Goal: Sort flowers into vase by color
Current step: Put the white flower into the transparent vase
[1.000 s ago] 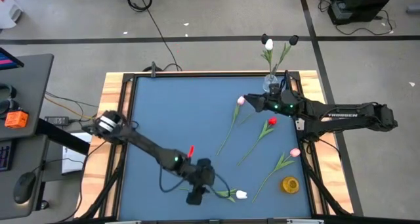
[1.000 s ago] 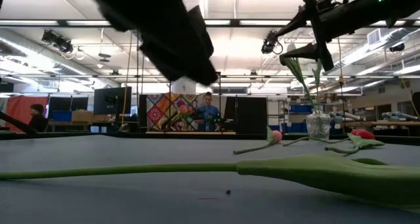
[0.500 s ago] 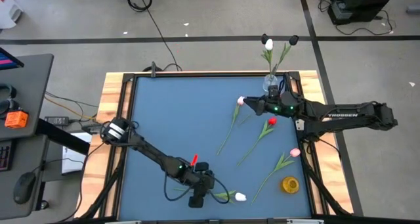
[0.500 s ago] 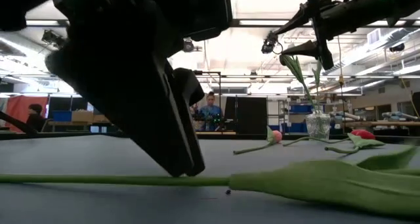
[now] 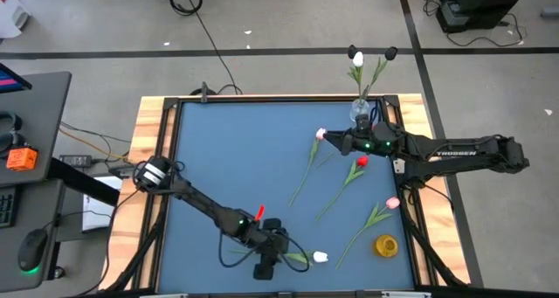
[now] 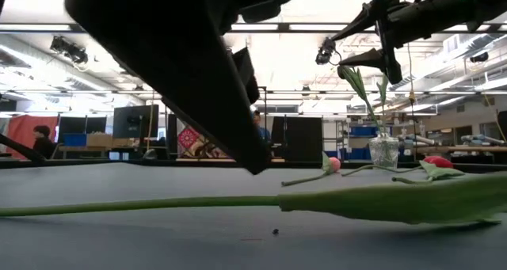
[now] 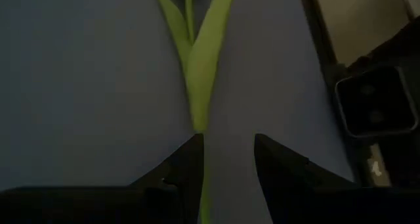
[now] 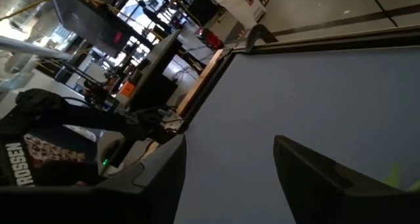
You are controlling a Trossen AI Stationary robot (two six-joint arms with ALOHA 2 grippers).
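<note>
Since a second ago your left gripper (image 5: 281, 259) has dropped toward the lower centre, onto the white tulip (image 5: 320, 258), which shifted slightly. Two flowers stand in the vase (image 5: 361, 114) at upper right; five lie on the surface (image 5: 236, 149). The tulip's stem runs between the parted left fingers (image 7: 187, 168), unclamped. The right gripper (image 5: 336, 139) waits near the vase, fingers apart, empty.

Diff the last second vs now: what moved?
The left gripper dropped toward the table's near edge onto the white tulip, fingers now straddling its stem, not visibly shut. Right gripper, vase and the other tulips stayed put.
</note>
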